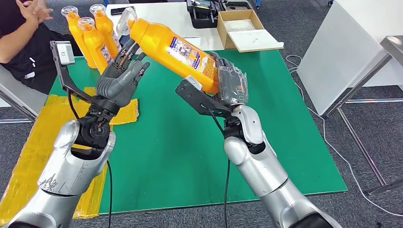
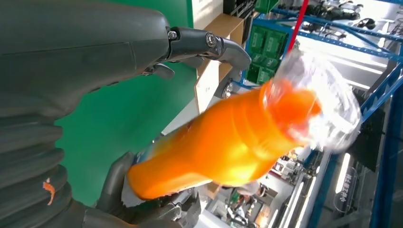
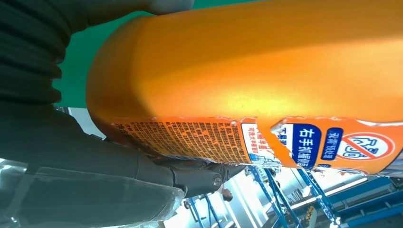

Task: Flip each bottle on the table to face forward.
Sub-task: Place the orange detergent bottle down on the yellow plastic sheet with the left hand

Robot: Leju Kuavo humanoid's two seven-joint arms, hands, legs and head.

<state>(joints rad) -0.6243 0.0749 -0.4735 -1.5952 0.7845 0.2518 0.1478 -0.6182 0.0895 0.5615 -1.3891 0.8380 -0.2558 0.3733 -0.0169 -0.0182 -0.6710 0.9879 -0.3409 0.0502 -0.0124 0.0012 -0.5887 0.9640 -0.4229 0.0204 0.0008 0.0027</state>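
Person [image 1: 23, 38] sits far left, close to three upright bottles [image 1: 92, 38] at desk [image 1: 190, 156] back edge. Left hand [image 1: 121, 76] open, fingertips near neck of airborne bottle [image 1: 173, 50]. Right hand [image 1: 223, 83] grips its base, bottle tilted. Risks: one-ended hold slipping mid-handover; swinging cap toppling standing trio.

Held bottle [image 1: 173, 50] slants between both hands above the table [image 1: 190, 156]; three bottles [image 1: 90, 35] seemingly stand behind-left.

Non-task items, far side of the table.
Open cardboard box [image 1: 240, 28] far right, black case [image 1: 203, 12] to its left, person [image 1: 21, 40] seated far left, yellow sheet [image 1: 35, 142] near-left.
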